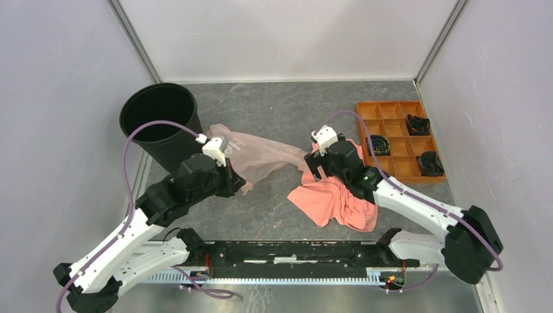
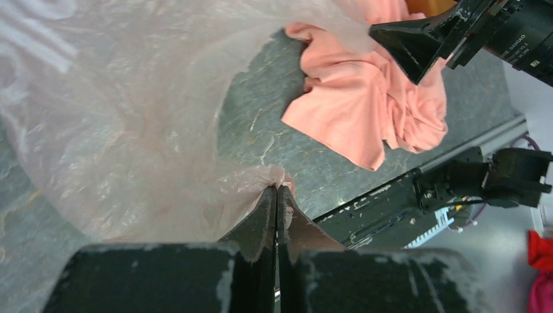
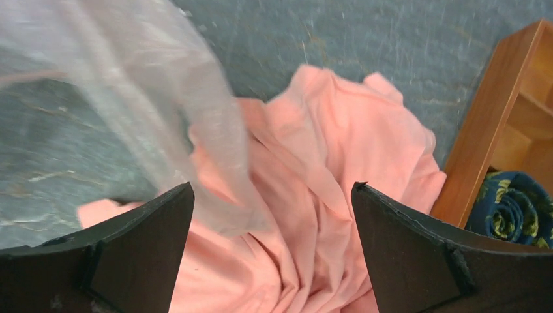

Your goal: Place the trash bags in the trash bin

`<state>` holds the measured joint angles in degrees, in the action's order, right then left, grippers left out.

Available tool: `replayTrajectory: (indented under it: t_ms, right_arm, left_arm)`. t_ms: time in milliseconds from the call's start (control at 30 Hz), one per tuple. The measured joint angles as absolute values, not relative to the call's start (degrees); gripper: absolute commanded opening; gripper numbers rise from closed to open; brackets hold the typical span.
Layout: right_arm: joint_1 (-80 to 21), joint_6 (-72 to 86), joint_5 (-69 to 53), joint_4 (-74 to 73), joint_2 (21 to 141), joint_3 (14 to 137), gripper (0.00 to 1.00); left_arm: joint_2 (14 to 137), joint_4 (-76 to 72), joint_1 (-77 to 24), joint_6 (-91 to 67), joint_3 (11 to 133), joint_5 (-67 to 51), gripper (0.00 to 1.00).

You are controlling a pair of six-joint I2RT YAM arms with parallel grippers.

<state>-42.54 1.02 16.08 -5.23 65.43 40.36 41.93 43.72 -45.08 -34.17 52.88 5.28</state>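
The left hand [image 2: 277,193] is pinching the pink trash bag [image 1: 261,153], with the black bin [image 1: 160,120] just behind it. The right hand [image 3: 272,187] is hanging released over a coral cloth [image 1: 336,199], an orange tray [image 1: 398,140] beside it. The bag's lettering is unreadable.

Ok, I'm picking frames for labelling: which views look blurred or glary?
Top external: sharp, evenly lit, dark inside the black round plastic bin. Left wrist: thin translucent pink plastic bag hazy up close. Right wrist: bag smeared upper left, coral-orange cloth crisper.
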Motion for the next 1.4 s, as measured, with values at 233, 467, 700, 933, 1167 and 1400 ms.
replayTrajectory:
  t_ms: [233, 467, 700, 933, 1167, 1400]
  right_arm:
    - [-40.21, -4.58, 4.82, 1.02, 66.22, 35.42, 0.97]
    - [-43.22, -9.58, -1.02, 8.34, 65.84, 29.95, 0.9]
    - [-47.07, -13.28, 9.26, 13.93, 73.08, 29.93, 0.63]
    - [-48.58, -7.97, 22.02, 22.2, 80.29, 30.92, 0.04]
    - [-47.88, -4.82, 27.62, 37.67, 83.29, 31.88, 0.0]
    - [-47.88, -4.08, 26.5, 43.77, 81.67, 26.72, 0.0]
  left_arm:
    - [35.97, 47.94, -45.08, -38.33, 50.35, 10.07, 0.02]
    - [35.81, 47.92, -45.08, -39.24, 50.28, 10.87, 0.02]
    - [37.21, 47.77, -45.08, -39.7, 48.75, 11.84, 0.02]
    - [41.74, 43.7, -45.08, -41.39, 47.35, 16.03, 0.02]
    - [54.37, 38.39, -45.06, -41.8, 46.76, 22.48, 0.02]
    - [49.25, 36.34, -45.08, -41.98, 43.97, 15.0, 0.54]
